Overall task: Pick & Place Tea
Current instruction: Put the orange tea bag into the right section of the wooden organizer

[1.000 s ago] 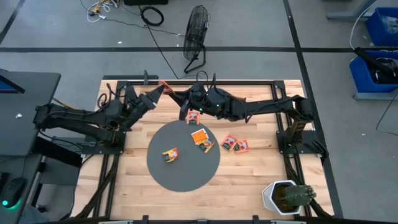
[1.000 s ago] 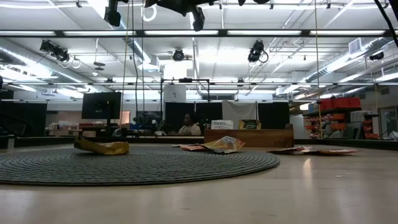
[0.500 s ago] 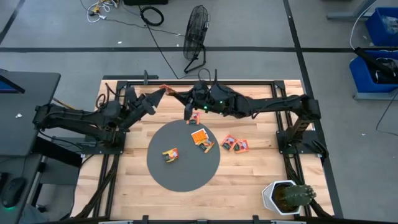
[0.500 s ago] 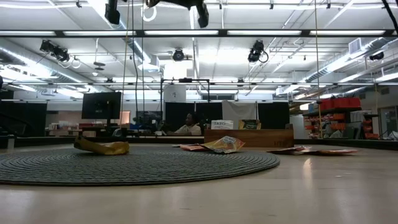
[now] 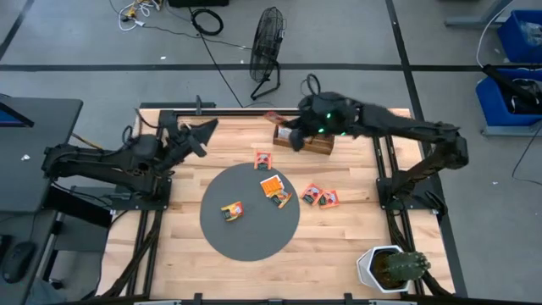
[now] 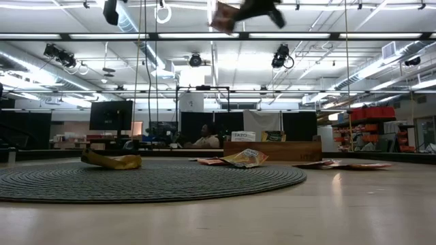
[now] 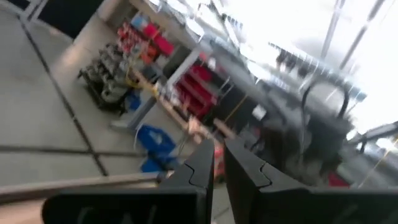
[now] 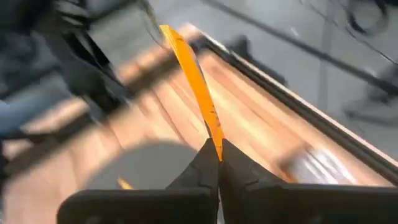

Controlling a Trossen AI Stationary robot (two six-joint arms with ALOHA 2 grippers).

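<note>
We look down on the wooden table (image 5: pixel 339 246) w/ the grey disc (image 5: pixel 246 233) at its centre, and the biggest change vs. half a sec ago is the right arm: it has swung away from the mid-back of the table toward the right, so the right gripper (image 5: pixel 279 121) now sits high over the back edge by the wooden box (image 5: pixel 315 142), which shows now that the arm is off it. Its fingers are pressed together on an orange tea packet (image 8: pixel 198 87), held edge-on in the right wrist view; the low view shows the same packet up near the ceiling lights. The left arm has pulled back a bit to the left; the left gripper (image 5: pixel 206 129) hangs over the back-left of the table, its fingers (image 7: pixel 200 171) close together w/ a narrow gap, and a sliver of orange shows in that gap, but we cannot tell if it's a held packet. The other tea hasn't moved: one orange packet (image 5: pixel 264 159) on bare wood just behind the disc, an orange packet (image 5: pixel 273 188) on the disc's right part, a yellow packet (image 5: pixel 231 211) left of disc centre, and two orange-red packets (image 5: pixel 320 196) side by side on the wood just right of the disc. A potted cactus (image 5: pixel 394 267) stands at the front-right corner, a floor fan (image 5: pixel 268 51) beyond the table.
</note>
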